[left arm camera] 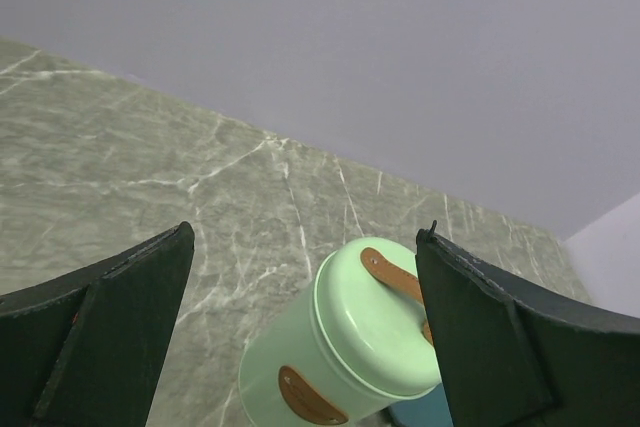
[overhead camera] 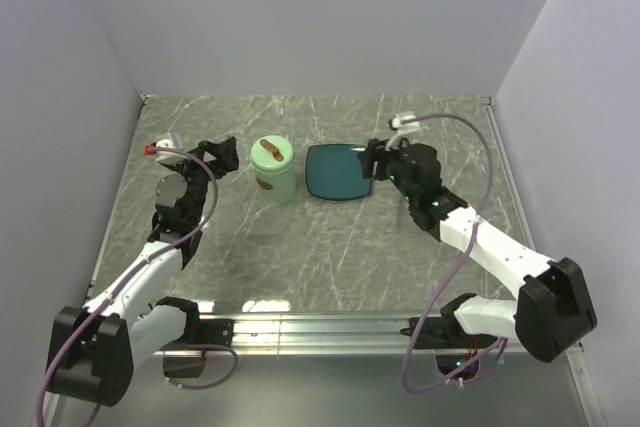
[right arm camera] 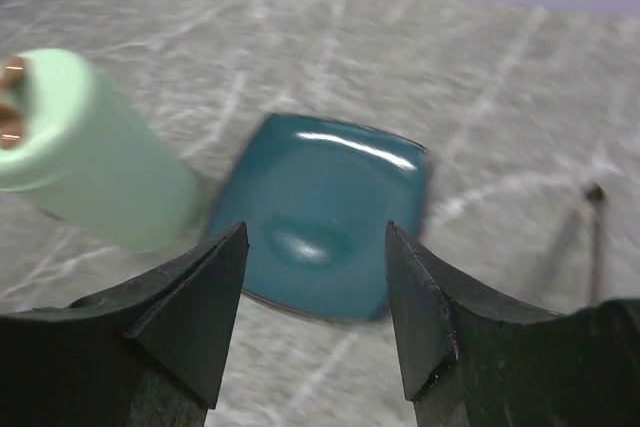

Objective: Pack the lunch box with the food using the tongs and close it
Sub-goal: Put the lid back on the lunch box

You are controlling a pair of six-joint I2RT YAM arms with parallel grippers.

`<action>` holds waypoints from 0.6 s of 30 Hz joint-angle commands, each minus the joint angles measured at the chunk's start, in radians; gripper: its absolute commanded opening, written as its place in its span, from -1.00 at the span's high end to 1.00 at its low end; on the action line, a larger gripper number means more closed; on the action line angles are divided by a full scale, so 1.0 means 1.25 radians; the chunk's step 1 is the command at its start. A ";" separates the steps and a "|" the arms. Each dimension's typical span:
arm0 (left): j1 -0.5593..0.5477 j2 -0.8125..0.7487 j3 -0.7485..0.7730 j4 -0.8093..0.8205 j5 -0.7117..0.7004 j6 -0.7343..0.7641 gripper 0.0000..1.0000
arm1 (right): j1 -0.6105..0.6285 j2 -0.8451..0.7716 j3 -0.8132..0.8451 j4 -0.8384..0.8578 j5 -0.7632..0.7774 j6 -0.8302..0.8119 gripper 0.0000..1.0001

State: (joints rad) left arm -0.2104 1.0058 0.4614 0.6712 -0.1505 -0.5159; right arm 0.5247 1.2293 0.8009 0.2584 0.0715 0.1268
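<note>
The pale green lunch box [overhead camera: 272, 171] stands upright mid-table with its lid [left arm camera: 375, 322] on, the brown strap handle on top. My left gripper [overhead camera: 228, 157] hovers just left of it, open; in the left wrist view the left gripper [left arm camera: 310, 230] has the box beyond and below its fingertips, apart from them. My right gripper [overhead camera: 372, 159] hangs open over the right edge of the dark teal plate [overhead camera: 337, 171], with nothing between its fingers [right arm camera: 205, 287]. A slim grey metal piece [right arm camera: 594, 237], blurred, lies right of the plate and looks like the tongs. No food is in view.
The teal plate [right arm camera: 325, 212] is bare and sits just right of the lunch box [right arm camera: 95, 162]. Walls close in the marble table [overhead camera: 330, 257] at the back and both sides. A metal rail [overhead camera: 320, 327] runs along the near edge.
</note>
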 commanded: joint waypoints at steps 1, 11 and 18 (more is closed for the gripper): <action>-0.001 -0.050 0.000 -0.065 -0.045 0.004 -0.99 | -0.051 -0.085 -0.070 0.093 0.008 0.041 -0.29; -0.001 -0.187 0.013 -0.202 -0.073 -0.018 -0.99 | -0.118 -0.275 -0.177 0.074 0.042 0.038 -0.30; -0.001 -0.183 0.032 -0.234 -0.099 -0.022 -0.99 | -0.119 -0.290 -0.183 0.069 0.040 0.040 -0.30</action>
State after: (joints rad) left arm -0.2104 0.7700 0.4618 0.4084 -0.2451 -0.5354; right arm 0.3813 0.8776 0.5789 0.3107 0.1078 0.1673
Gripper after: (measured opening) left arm 0.994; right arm 0.650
